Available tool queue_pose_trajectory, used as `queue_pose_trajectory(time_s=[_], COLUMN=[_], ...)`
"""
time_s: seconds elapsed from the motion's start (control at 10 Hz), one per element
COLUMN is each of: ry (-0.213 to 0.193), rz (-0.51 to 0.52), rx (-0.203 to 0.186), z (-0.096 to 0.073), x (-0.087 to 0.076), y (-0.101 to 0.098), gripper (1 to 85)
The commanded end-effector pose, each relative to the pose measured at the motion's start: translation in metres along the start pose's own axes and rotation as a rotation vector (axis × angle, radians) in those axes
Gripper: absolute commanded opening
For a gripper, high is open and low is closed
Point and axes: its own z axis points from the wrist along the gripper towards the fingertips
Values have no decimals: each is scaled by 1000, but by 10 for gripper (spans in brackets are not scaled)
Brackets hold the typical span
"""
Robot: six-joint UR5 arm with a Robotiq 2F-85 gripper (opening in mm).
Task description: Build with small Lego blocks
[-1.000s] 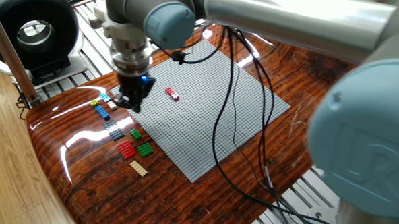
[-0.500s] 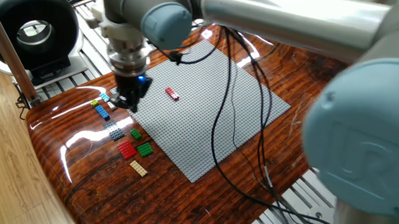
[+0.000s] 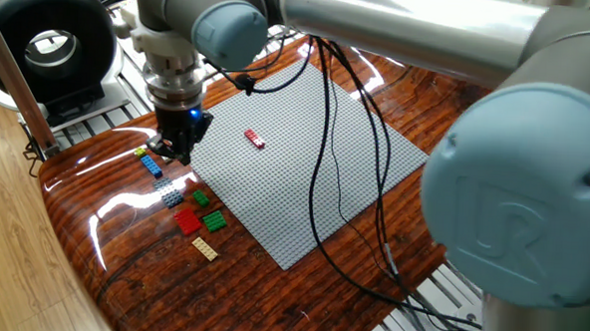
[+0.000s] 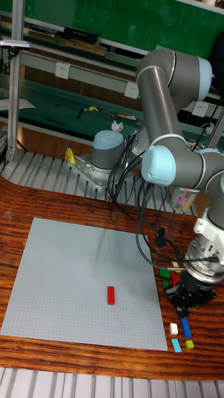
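A large grey robot arm (image 3: 400, 35) reaches across a glossy wood-grain tabletop (image 3: 300, 285). A big square grey baseplate (image 3: 305, 166) lies flat on the tabletop, and black cables (image 3: 324, 187) hang from the arm and trail over it. The arm's black gripper (image 3: 173, 150) points straight down, low over the tabletop just beside the baseplate's edge, with a blue light lit on its body. The jaws are too dark and small to read, so I cannot tell how far open they are or whether they hold anything.

One red brick (image 3: 254, 138) sits alone on the baseplate, well apart from the gripper. The other small blocks lie loose on the tabletop beside the plate: a blue brick (image 3: 151, 165), a yellow-green piece (image 3: 141, 152), a grey plate (image 3: 172, 194), two green bricks (image 3: 213, 220), a red plate (image 3: 187, 221) and a tan plate (image 3: 205, 247). In the tall view, a white brick (image 4: 173, 328), a blue one and a cyan piece (image 4: 177, 343) lie just below the gripper.
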Motion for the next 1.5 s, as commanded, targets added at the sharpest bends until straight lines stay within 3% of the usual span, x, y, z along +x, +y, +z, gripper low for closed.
queue_pose_trajectory(time_s=[0.0, 0.2, 0.3, 0.6, 1.1, 1.4], ry=[0, -26, -32, -9, -23, -18], rz=[26, -15, -30, -33, -36, -33], rx=[-25, -36, -39, -33, -46, -31], z=[-1, -1, -1, -1, -1, 1], x=[-16, -23, -24, -19, -22, -20], y=[15, 18, 19, 17, 21, 17], gripper=[320, 477, 497, 493, 493, 493])
